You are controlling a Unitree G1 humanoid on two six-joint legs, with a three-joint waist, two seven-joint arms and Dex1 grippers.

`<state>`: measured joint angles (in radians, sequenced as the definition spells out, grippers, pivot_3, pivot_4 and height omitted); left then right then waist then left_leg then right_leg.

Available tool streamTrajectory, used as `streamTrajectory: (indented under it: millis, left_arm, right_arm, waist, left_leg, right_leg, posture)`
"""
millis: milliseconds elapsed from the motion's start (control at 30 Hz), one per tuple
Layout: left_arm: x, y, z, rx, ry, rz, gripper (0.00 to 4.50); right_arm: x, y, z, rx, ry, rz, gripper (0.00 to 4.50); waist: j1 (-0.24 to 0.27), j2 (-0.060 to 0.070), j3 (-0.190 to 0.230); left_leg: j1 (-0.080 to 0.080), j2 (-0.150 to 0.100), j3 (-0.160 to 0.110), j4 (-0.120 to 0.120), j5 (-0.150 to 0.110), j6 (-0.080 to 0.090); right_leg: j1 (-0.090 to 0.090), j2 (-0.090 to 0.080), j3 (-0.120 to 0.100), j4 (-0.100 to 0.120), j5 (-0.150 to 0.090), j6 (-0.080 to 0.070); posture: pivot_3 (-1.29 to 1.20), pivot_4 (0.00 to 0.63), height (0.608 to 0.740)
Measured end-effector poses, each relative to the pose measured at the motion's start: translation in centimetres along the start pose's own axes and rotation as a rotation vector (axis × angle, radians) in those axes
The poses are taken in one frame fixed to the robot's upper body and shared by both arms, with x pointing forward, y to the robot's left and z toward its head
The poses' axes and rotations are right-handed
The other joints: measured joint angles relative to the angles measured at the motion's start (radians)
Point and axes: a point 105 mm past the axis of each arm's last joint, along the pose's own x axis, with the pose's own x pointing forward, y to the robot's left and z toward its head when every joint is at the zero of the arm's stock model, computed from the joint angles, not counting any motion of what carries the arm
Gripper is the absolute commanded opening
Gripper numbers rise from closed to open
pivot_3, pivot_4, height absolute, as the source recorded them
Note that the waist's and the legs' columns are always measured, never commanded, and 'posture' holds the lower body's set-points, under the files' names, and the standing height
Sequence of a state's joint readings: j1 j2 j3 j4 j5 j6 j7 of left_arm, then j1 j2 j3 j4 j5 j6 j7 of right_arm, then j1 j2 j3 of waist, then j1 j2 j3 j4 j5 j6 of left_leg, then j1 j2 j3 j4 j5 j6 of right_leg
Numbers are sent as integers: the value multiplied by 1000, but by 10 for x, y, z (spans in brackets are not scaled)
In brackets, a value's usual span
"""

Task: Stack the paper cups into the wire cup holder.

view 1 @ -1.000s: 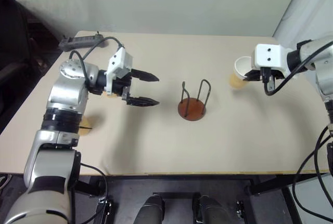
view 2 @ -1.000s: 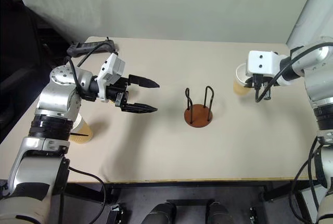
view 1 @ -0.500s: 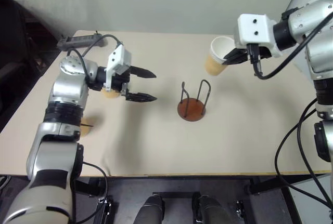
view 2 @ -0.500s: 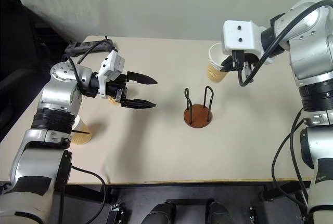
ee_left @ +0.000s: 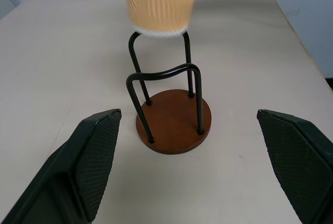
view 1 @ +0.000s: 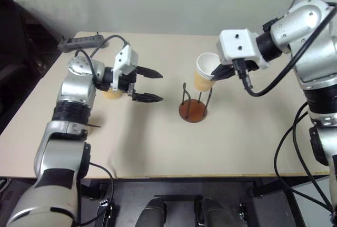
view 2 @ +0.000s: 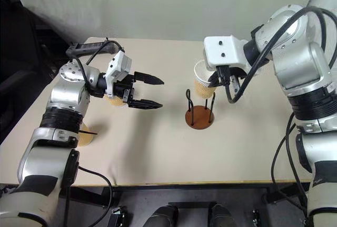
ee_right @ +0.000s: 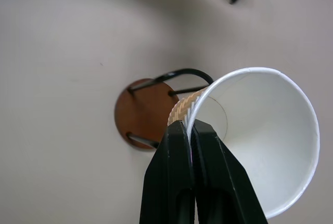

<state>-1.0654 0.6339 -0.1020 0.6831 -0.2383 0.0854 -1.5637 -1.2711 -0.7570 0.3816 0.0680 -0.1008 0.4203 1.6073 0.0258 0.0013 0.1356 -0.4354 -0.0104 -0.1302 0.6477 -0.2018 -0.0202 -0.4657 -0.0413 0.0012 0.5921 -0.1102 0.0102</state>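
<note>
showing three paper cups (view 1: 204, 74), one wire cup holder (view 1: 193, 109), two pincers.

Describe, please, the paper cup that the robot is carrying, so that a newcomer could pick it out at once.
Start at the wire cup holder near the middle of the table. Just above its loops hangs a tan paper cup with a white inside, its wall pinched by the shut right gripper. Unlike the other cups, which stand by the left arm, it is in the air.
</note>
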Motion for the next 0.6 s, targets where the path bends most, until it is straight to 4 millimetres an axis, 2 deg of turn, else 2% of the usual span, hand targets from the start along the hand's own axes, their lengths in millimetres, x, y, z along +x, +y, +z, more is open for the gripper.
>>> streamTrajectory:
  millis: [167, 467, 600]
  left_arm:
    - [2, 0, 0, -2, -4, -4, 4500]
    - [2, -1, 1, 5, -6, -7, 4500]
    - [2, -1, 1, 5, -7, -7, 4500]
  right_arm:
    - [18, 8, -1, 1, -9, 60, 27]
    - [36, 7, -6, -16, -3, 87, 27]
    - [37, 4, -7, -23, 3, 81, 27]
  waist:
    - [0, 0, 0]
    - [0, 0, 0]
    - [0, 0, 0]
  left_leg:
    - [0, 0, 0, 0, 0, 0]
    - [0, 0, 0, 0, 0, 0]
    - [0, 0, 0, 0, 0, 0]
  right_leg:
    - [0, 0, 0, 0, 0, 0]
    - [-1, 0, 0, 1, 0, 0]
    - [-1, 0, 0, 1, 0, 0]
  posture:
    - [0, 150, 740]
    - [0, 150, 740]
    - [0, 150, 740]
